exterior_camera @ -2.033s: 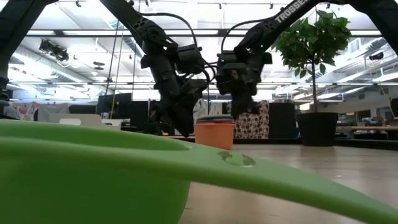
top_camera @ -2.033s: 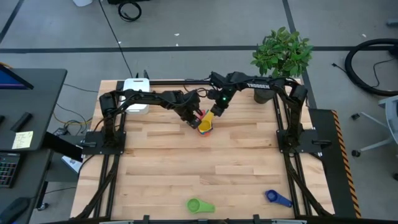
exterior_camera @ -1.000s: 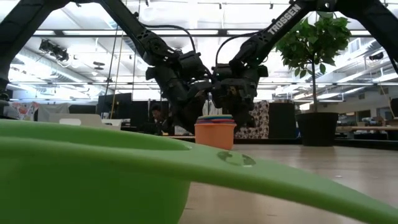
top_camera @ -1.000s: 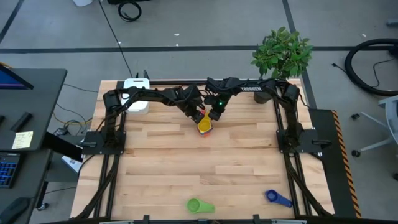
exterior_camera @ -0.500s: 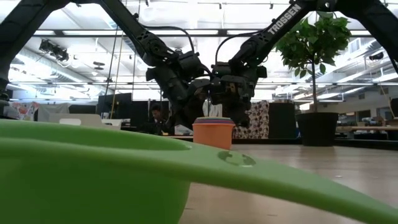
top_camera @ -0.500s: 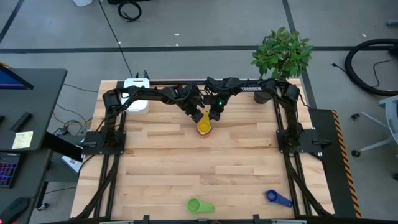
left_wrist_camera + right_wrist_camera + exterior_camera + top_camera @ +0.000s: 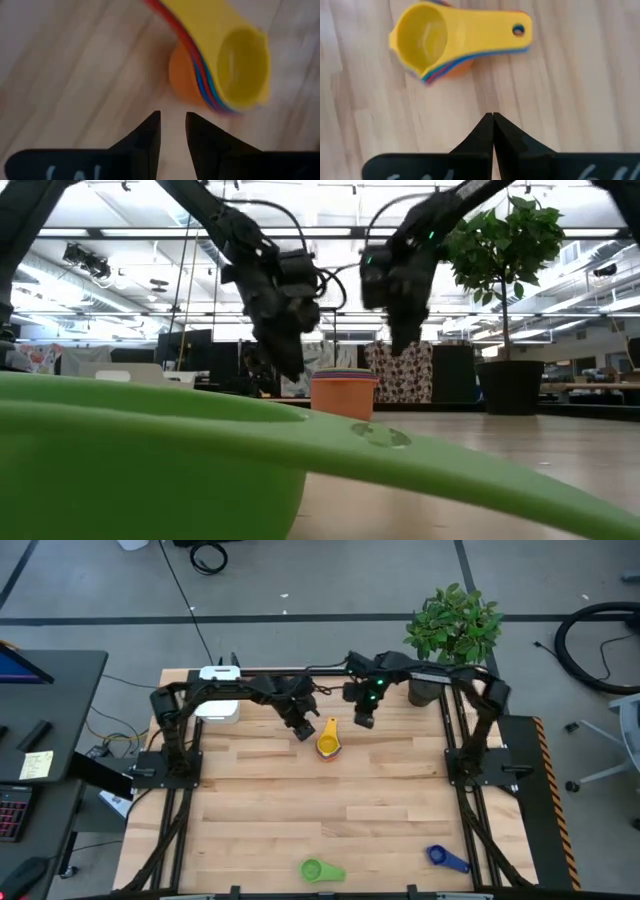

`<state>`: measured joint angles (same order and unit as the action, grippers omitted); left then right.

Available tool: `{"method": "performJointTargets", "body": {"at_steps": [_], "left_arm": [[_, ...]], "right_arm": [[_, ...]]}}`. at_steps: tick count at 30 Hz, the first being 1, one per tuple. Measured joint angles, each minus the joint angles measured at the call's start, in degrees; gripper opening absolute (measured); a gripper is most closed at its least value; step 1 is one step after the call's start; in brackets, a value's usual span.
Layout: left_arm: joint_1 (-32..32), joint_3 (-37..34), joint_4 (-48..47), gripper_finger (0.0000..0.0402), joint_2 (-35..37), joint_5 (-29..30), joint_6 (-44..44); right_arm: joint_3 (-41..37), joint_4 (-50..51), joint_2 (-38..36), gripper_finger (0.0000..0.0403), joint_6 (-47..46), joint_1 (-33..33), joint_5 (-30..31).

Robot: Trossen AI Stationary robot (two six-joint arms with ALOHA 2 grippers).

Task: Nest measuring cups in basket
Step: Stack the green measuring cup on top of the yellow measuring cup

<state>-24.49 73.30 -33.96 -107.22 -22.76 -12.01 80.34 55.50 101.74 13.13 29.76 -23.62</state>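
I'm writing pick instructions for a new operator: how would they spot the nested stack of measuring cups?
On the wooden table, look to the far side, between the two grippers. The stack has a yellow cup on top; the green cup and dark blue cup lie singly at the near edge.

We see a pale wooden table (image 7: 300, 790) on a grey floor; a leafy potted plant (image 7: 452, 625) stands at its far right corner, its dark pot (image 7: 510, 386) at the right of the low view; a dark desk (image 7: 45, 690) sits to the left, a yellow note (image 7: 37, 763) on it; black cable coils (image 7: 208, 555) lie beyond.
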Motion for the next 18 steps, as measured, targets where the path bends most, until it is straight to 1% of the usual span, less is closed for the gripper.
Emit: {"method": "performJointTargets", "body": {"at_steps": [3, 8, 10, 14, 18], "left_arm": [[0.03, -0.02, -5.23, 0.0095, 3.88, 0.48, 0.14], [1.75, -0.03, -12.9, 0.0095, 11.22, 1.1, 5.05], [2.91, -0.02, -15.05, 0.0095, 13.78, 1.71, 6.17], [5.03, -0.07, -17.4, 0.0095, 17.86, 2.55, 6.88], [7.95, -0.07, -17.55, 0.0096, 18.99, 2.64, 6.69]], "right_arm": [[0.02, 5.81, -6.45, 0.0013, 0.18, -0.6, 2.0], [0.02, 14.0, -17.59, 0.0013, -0.86, -3.36, 6.17], [0.02, 16.42, -21.44, 0.0013, -3.25, -4.69, 7.59], [0.02, 18.93, -27.29, 0.0013, -10.48, -7.77, 7.67], [0.02, 19.33, -31.19, 0.0013, -17.05, -10.69, 7.67]]}}
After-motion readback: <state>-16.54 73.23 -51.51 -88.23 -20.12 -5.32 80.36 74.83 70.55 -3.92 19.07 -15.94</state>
